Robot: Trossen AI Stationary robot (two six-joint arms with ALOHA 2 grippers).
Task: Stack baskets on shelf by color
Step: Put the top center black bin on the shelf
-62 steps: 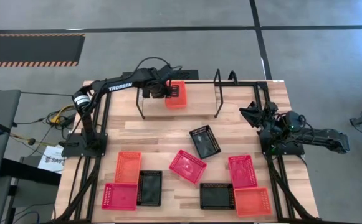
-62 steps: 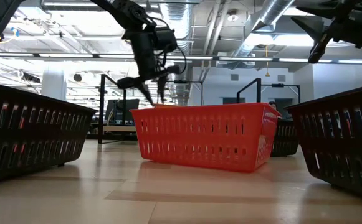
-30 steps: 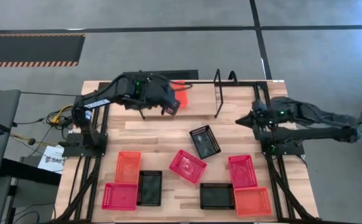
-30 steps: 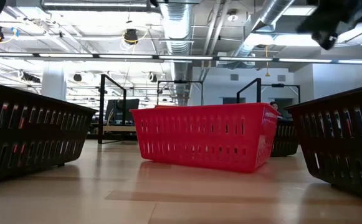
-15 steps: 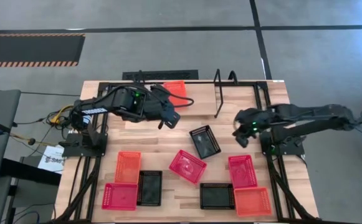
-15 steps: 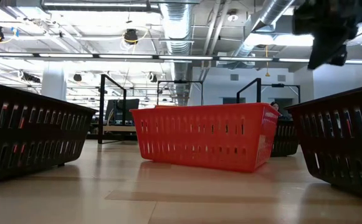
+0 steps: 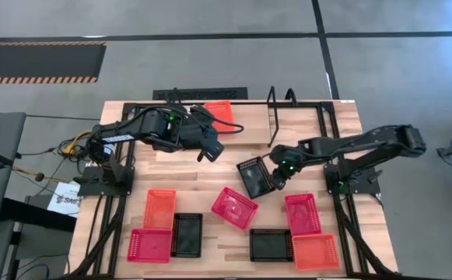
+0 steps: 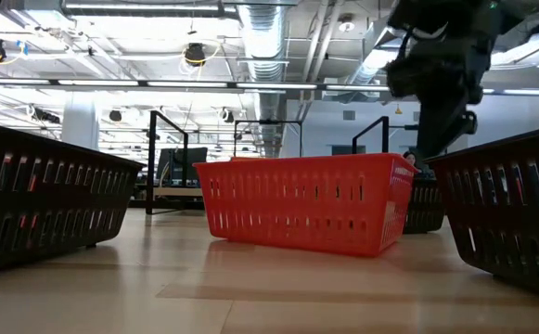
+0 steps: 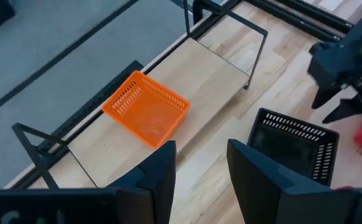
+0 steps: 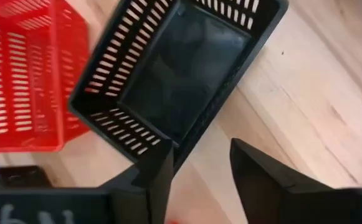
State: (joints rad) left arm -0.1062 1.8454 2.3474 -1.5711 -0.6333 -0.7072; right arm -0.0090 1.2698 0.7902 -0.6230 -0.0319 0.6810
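One orange basket (image 7: 218, 111) (image 9: 146, 107) rests flat on the shelf (image 7: 245, 124) (image 9: 212, 68), a light board in a black wire frame. My left gripper (image 7: 208, 149) (image 9: 202, 162) hovers open just near of the shelf, holding nothing. My right gripper (image 7: 276, 177) (image 10: 199, 168) (image 8: 433, 111) is open over the right side of a black basket (image 7: 255, 176) (image 10: 181, 81) that lies flat on the table. Its fingers stand on either side of that basket's side wall near a corner, and no touch shows.
More baskets lie on the near half of the table: orange (image 7: 159, 208), pinkish-red (image 7: 149, 245), black (image 7: 187, 235), red (image 7: 234, 208) (image 8: 301, 213), black (image 7: 271, 244), red (image 7: 302, 214), orange (image 7: 315, 251). Bare wood (image 7: 187, 167) lies between the shelf and these baskets.
My right gripper has swung from the table's right edge toward the middle and come down at the black basket. My left gripper has drawn up and back from the orange basket toward the near edge, then held still. The orange basket stays on the shelf.
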